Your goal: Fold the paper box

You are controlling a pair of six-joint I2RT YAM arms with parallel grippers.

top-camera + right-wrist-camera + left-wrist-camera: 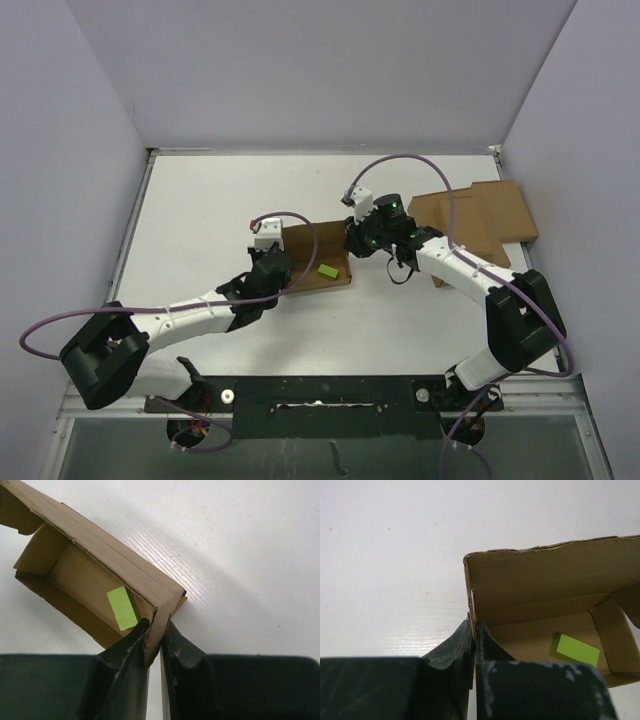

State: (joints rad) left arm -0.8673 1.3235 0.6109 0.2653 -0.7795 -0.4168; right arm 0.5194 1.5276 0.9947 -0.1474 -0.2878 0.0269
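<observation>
1. Left wrist view shows the left gripper [474, 630] pinched almost shut on an upright wall edge of the paper box [535, 595]. One finger is inside and one outside, with the card sandwiched between them.
2. At the opposite end, the right gripper [159, 636] is clamped the same way on a corner of the box, where the wall looks doubled over (two layers of card, as far as I can tell).
3. The box sits on the white table [200, 220] between the two arms with its open side up. A small green block [574, 650] lies loose on its floor, and a flap at one end looks unlocked.
4. My guess is that the walls are being held square so the last flaps can be tucked in. To do that well, each grip should be firm but not crushing. Any pull should run along the crease, and the arms should move together so the box neither skews nor lifts.
5. Mind the block: a flap folding inward ought to clear it rather than trap it under a wall.
6. Spare flat cardboard [480, 215] lies well apart, behind the right arm, and should not interfere.
</observation>
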